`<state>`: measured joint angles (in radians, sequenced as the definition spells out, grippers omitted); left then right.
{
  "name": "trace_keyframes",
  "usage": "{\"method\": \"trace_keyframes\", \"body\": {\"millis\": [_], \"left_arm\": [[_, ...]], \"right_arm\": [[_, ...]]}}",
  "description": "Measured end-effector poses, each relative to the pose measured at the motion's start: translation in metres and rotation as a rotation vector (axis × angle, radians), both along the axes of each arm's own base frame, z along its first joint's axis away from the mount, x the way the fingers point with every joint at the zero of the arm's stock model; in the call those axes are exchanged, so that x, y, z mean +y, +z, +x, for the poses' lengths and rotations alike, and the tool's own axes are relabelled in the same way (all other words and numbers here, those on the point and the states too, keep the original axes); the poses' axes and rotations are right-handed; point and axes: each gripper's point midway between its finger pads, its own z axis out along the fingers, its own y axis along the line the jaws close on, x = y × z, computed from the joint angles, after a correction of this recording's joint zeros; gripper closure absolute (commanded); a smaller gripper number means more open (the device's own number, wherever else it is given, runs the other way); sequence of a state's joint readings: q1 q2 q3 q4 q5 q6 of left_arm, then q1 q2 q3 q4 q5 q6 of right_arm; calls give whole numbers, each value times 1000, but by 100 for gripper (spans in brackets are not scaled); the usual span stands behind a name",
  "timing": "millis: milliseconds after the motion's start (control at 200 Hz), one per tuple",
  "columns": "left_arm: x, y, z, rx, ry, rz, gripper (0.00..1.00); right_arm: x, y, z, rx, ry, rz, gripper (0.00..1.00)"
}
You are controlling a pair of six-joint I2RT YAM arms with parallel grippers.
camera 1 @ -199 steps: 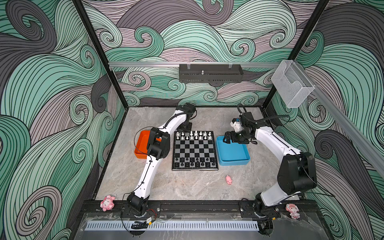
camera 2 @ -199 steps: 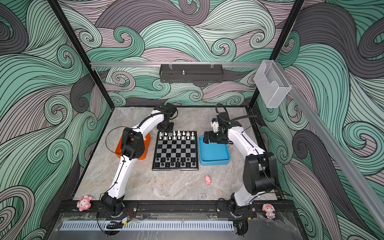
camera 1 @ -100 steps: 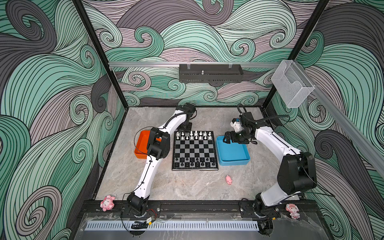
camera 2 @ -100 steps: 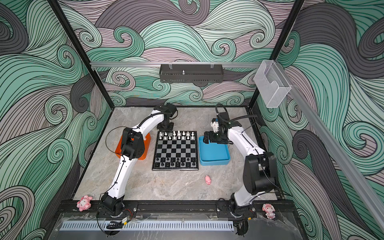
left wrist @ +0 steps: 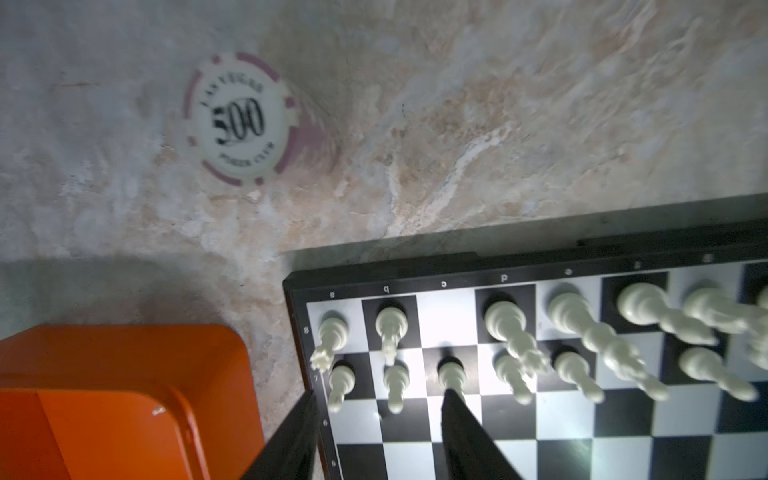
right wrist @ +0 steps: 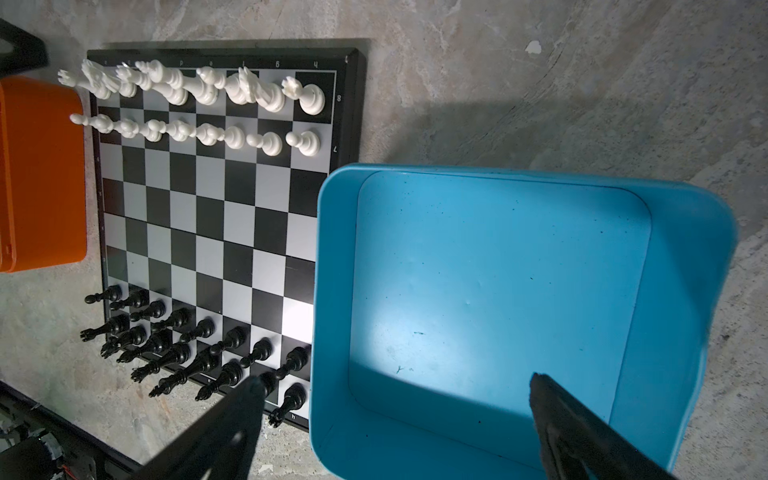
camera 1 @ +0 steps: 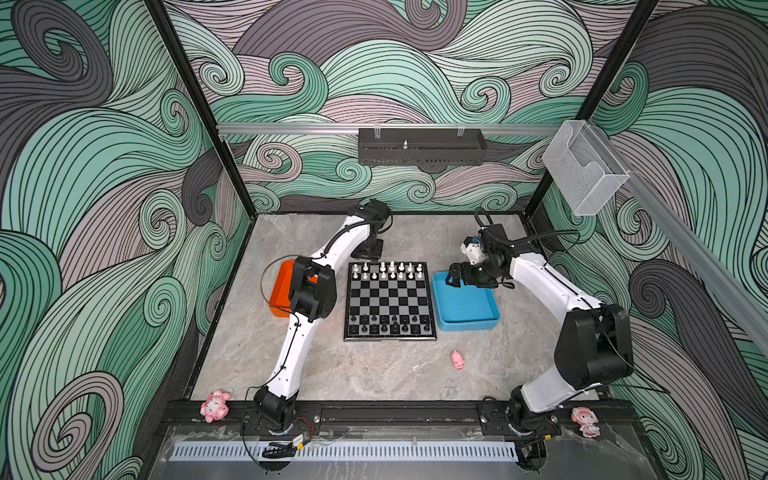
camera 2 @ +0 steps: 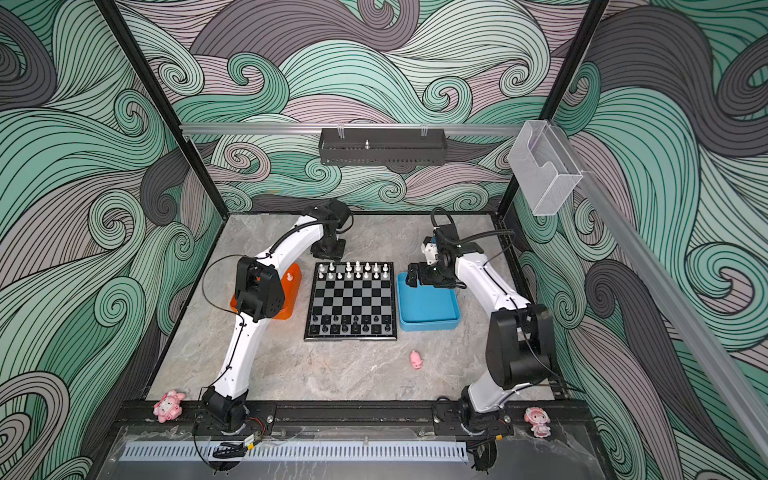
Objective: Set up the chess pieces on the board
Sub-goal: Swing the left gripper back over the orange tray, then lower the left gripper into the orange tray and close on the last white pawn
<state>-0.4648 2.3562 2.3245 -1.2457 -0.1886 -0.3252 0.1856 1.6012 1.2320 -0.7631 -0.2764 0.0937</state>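
The board [camera 1: 390, 297] lies in the middle of the table in both top views. White chess pieces [camera 1: 388, 270] fill its two far rows, except one bare back-row square [left wrist: 444, 328]. Black chess pieces [camera 1: 388, 325] fill the two near rows. One small white piece [camera 2: 289, 277] stands in the orange tray [camera 2: 286, 299]. My left gripper [left wrist: 380, 399] hangs open over the board's far left corner. Nothing is between its fingertips. My right gripper [right wrist: 397, 386] stands wide open over the blue tray [right wrist: 498, 270], holding nothing.
A stack of poker chips [left wrist: 241, 120] stands on the table beyond the board's far left corner. A pink pig figurine [camera 1: 458, 359] lies in front of the blue tray [camera 1: 465, 305]. Pink dolls [camera 1: 215, 406] sit on the front rail.
The left gripper's jaws have spread apart over the board's far left corner. The left arm has risen a little, and the right gripper stays wide open.
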Motion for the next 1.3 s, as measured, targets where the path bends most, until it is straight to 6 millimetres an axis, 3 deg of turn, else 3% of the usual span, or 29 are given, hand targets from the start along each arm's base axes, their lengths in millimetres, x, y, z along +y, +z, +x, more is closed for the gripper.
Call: {"method": "trace_keyframes", "body": {"millis": [205,375,550,951,1121,1301], "left_arm": [[12,63,-7,-112,20,-18,21],[34,81,-24,-118,59,-24,11],[72,73,-41,-62,143,-25,2],[159,59,-76,26,370,-54,2],[180,47,-82,64,425,-58,2],[188,34,-80,95,451,-63,8]], "right_arm": [[-2,6,-5,7,-18,-3,1],[2,21,-9,-28,-18,3,1],[13,31,-16,-51,4,1,1],[19,32,-22,-56,4,-38,1],[17,32,-23,-54,0,-50,1],[17,31,-22,-53,3,-55,1]]}}
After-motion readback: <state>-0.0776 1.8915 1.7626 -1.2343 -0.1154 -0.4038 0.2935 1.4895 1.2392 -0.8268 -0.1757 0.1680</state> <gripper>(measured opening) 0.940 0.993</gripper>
